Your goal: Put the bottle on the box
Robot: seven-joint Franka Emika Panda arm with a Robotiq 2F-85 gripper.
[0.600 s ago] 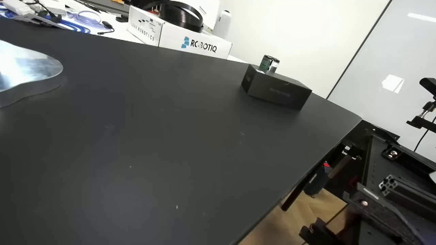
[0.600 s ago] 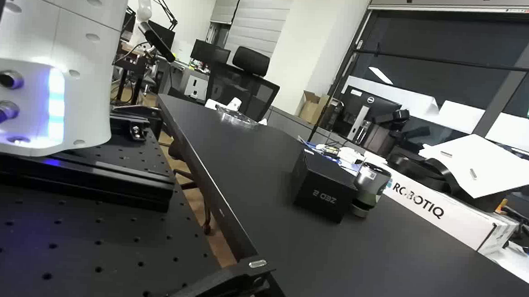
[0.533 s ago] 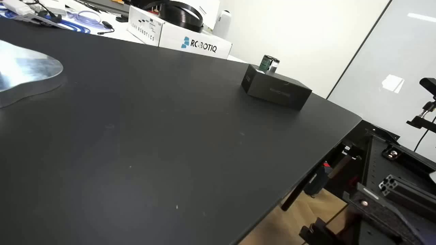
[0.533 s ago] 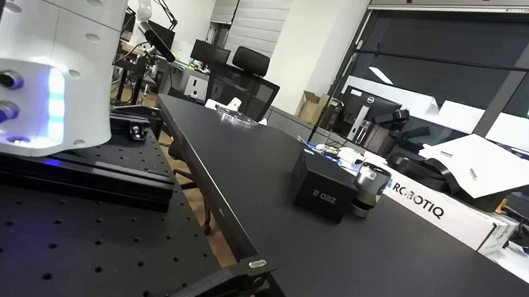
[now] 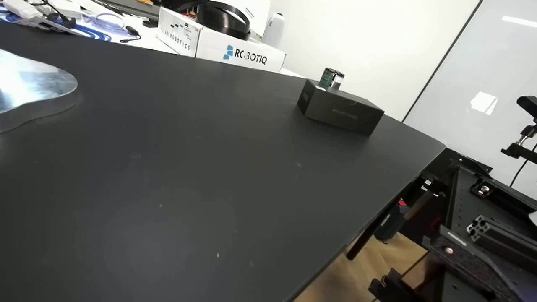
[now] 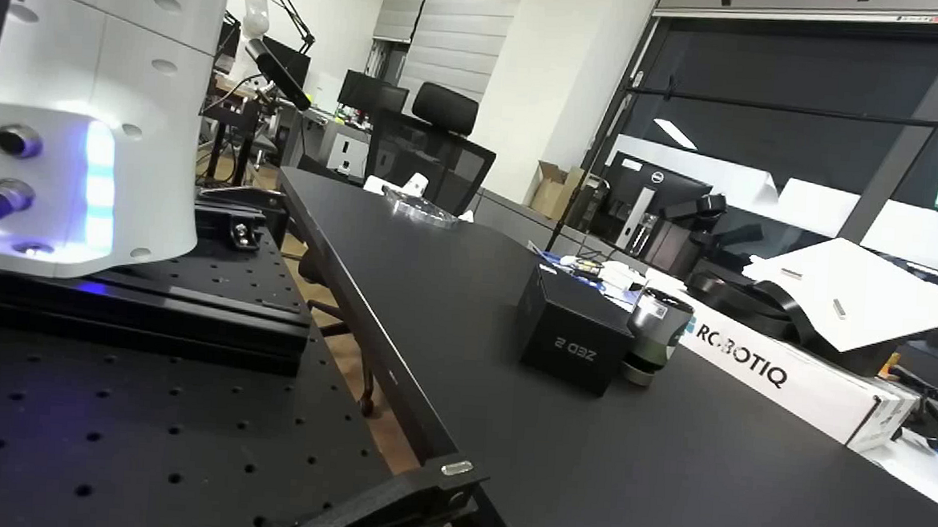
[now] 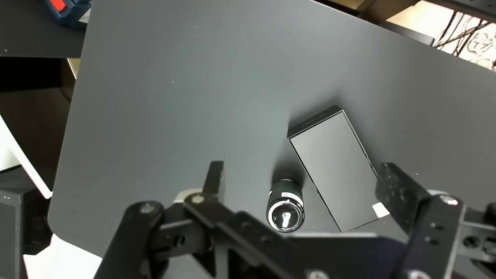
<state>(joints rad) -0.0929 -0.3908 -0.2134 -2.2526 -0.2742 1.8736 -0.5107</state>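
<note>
Bottle point(image 7: 286, 205): upright on the surface point(image 7: 174, 116), just beside a long side of the box point(image 7: 333, 170); not yet on top.
Bottle, against the earlier frame: in the same spot and the same upright stance, judging by both exterior views.
Bottle, seen from outside: showing above the far edge of the box point(image 5: 342, 111) in an exterior view; partly hidden behind a corner of the box point(image 6: 578, 333) in an exterior view.
Bottle, seen from above: dark green, with whitish marks and a glossy black top; set off from the box by a thin strip of surface, though perhaps touching lower down, too dark to judge.
Box: black, low, flat on the surface; slanted across the wrist view, with a small white label point(image 7: 381, 209) near a corner of the top face.
Box, against the earlier frame: unmoved, at the same angle, in both exterior views.
Tool point(image 7: 304, 184): released, spread wide above the surface.
Fingers point(image 7: 214, 182): far apart in the wrist view, to either side of the bottle; partly covering an edge of the box there.
Tool, earlier: cannot tell, for want of an earlier wrist view.
Robot base point(image 6: 113, 156): white, in the same place as before, still lit by a bluish-white strip point(image 6: 100, 188).
Shiny flat piece point(image 5: 37, 82): at the left in an exterior view, well apart from the box; not shifted since.
White carton point(image 5: 241, 52): beyond the surface, lettered ROBOTIQ beside a blue mark; likewise unchanged.
Office chair point(image 6: 427, 145): past the far end of the surface, same position as earlier.
</note>
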